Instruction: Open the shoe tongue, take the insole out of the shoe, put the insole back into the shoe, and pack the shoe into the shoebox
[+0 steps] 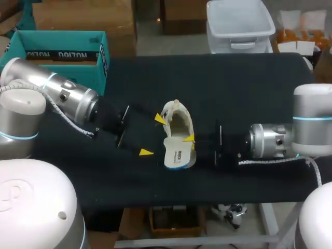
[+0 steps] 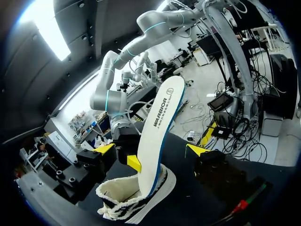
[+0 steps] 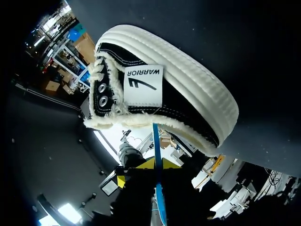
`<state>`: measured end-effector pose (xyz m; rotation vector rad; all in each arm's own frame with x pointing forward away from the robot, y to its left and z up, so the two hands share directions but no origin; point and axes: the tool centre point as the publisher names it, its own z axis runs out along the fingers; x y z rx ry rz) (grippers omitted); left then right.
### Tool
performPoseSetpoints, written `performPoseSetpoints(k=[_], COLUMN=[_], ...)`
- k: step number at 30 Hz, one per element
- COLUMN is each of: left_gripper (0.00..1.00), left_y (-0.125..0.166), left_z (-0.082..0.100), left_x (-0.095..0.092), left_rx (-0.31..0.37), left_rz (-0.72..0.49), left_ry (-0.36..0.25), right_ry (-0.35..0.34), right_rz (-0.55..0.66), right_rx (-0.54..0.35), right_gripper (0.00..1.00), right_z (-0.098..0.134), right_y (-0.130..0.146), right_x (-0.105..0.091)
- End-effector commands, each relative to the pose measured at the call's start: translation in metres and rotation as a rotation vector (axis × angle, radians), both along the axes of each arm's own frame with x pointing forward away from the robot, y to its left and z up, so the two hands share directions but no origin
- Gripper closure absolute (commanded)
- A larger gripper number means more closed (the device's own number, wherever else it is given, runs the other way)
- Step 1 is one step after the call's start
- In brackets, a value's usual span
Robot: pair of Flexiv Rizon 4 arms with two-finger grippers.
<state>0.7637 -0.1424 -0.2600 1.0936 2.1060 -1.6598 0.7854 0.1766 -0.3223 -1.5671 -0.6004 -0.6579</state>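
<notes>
**Thin insole pinched edge-on, front end in the shoe**

The right gripper (image 3: pixel 157 164) is clamped on the insole (image 3: pixel 157 136), which runs edge-on between its fingers. Just ahead lies the shoe (image 3: pixel 160 89), with the insole's front end tucked into its opening. The insole looks light and bendy, so a hold near mid-length should steer it without buckling. On the shoe's far side the left gripper (image 1: pixel 153 135) has its fingers spread and grips nothing; the soft upper may need bracing. The shoebox (image 1: pixel 62 37) sits well beyond
</notes>
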Motion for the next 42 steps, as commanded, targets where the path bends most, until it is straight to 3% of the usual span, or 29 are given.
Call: performPoseSetpoints(k=[1,7,9,10,12,13,14,15,16,19,23,27,28,32,35,36,39,42], left_gripper=[0.00,0.01,0.14,0.14,0.30,0.31,0.42,0.42,0.54,0.67,0.74,0.72,0.66,0.62,0.65,0.68,1.00,1.00], left_y=[-0.008,-0.015,-0.016,-0.016,-0.018,-0.018,-0.019,-0.019,-0.021,-0.023,-0.025,-0.027,-0.027,-0.028,-0.030,-0.030,-0.033,-0.036], left_z=[-0.006,-0.022,-0.026,-0.026,-0.031,-0.031,-0.033,-0.033,-0.036,-0.040,-0.045,-0.050,-0.052,-0.057,-0.061,-0.062,-0.064,-0.066], left_x=[-0.004,0.004,0.008,0.008,0.013,0.013,0.015,0.015,0.017,0.020,0.024,0.029,0.031,0.038,0.043,0.044,0.046,0.047], left_rx=[-0.022,0.000,-0.001,-0.001,0.000,0.002,0.003,0.003,0.010,0.023,0.046,0.069,0.068,0.076,0.073,0.073,0.066,0.064], left_rz=[0.046,0.083,0.087,0.087,0.093,0.095,0.096,0.096,0.100,0.106,0.113,0.132,0.132,0.154,0.161,0.162,0.165,0.164], left_ry=[-0.008,-0.027,-0.019,-0.019,-0.018,-0.018,-0.018,-0.018,-0.017,-0.015,-0.015,-0.026,-0.026,-0.039,-0.040,-0.040,-0.042,-0.043], right_ry=[-0.011,0.004,0.005,0.005,0.008,0.009,0.014,0.014,0.011,0.014,0.017,0.023,0.024,0.027,0.035,0.037,0.048,0.051], right_rz=[0.007,0.012,0.011,0.011,0.005,0.005,-0.006,-0.006,-0.004,-0.010,-0.015,-0.008,-0.003,0.007,0.008,0.009,0.017,0.023], right_rx=[0.008,-0.001,-0.006,-0.006,-0.015,-0.015,-0.023,-0.023,-0.020,-0.021,-0.016,-0.006,0.001,0.018,0.015,0.016,0.015,0.015], right_gripper=[1.00,1.00,1.00,1.00,1.00,1.00,1.00,1.00,1.00,1.00,1.00,1.00,1.00,1.00,1.00,1.00,1.00,1.00], right_z=[0.000,-0.007,-0.010,-0.010,-0.013,-0.013,-0.014,-0.014,-0.015,-0.015,-0.016,-0.016,-0.016,-0.014,-0.014,-0.015,-0.017,-0.020], right_y=[0.000,-0.001,-0.002,-0.002,-0.004,-0.004,-0.005,-0.005,-0.006,-0.010,-0.013,-0.013,-0.014,-0.015,-0.016,-0.016,-0.015,-0.015], right_x=[0.005,0.017,0.020,0.020,0.023,0.023,0.025,0.025,0.025,0.026,0.027,0.028,0.028,0.027,0.027,0.027,0.029,0.031])
